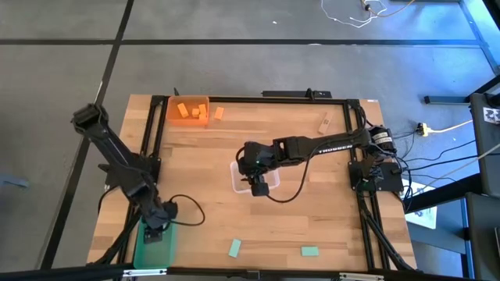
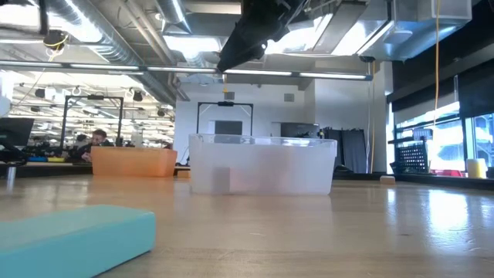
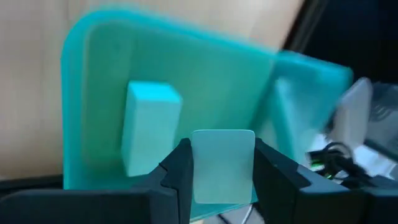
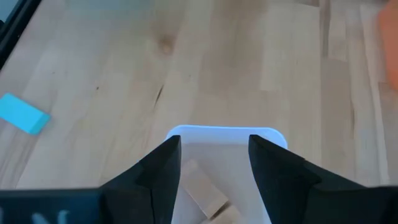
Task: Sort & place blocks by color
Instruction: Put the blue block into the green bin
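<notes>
A mint green block [image 3: 222, 165] is being gripped by the left end effector [image 3: 221, 174] above the green bin [image 3: 205, 81]; it is best released low, beside the block [image 3: 149, 127] already inside. The right end effector [image 4: 213, 165] is hanging open and empty over the clear bin [image 1: 244, 176].

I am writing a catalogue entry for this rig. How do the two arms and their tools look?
Both arms are dark, jointed links. The right arm carries white lettering and a looping black cable. The left arm also trails a black cable. Each tool, left tool and right tool, has two dark, angular fingers.
</notes>
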Robot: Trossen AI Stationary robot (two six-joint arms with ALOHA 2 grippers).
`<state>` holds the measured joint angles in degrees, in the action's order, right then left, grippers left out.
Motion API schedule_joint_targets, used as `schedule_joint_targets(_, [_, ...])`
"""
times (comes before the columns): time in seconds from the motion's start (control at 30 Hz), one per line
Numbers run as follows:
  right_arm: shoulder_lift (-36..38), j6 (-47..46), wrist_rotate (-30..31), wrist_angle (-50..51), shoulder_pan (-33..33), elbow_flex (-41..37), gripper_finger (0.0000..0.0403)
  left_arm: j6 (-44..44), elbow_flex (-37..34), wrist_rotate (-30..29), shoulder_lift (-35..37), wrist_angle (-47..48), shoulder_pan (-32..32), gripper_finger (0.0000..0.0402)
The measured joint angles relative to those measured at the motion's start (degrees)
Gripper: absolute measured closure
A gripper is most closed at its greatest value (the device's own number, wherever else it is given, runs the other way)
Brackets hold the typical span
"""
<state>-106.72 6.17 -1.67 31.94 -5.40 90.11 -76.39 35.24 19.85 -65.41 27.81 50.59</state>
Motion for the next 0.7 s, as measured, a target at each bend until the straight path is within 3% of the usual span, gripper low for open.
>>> schedule_joint_targets(0.13, [0.0,-0.1,0.0,0.0,0.0,0.0,0.0214,0.1,-1.4,2.5,-2.8,-2.4,0.5,0.0282])
schedule_joint_targets(0.33, [0.0,-1.1,0.0,0.0,0.0,0.0,0.0214,1.7,-1.5,1.0,-4.8,-6.0,0.5,0.0280])
schedule_joint_targets(0.53, [0.0,-1.6,0.0,0.0,0.0,0.0,0.0214,1.7,-1.5,-0.9,-4.8,-6.2,0.5,0.0232])
schedule_joint_targets(0.7, [0.0,-1.6,0.0,0.0,0.0,0.0,0.0214,1.8,-1.5,-1.7,-4.8,-6.5,0.5,0.0223])
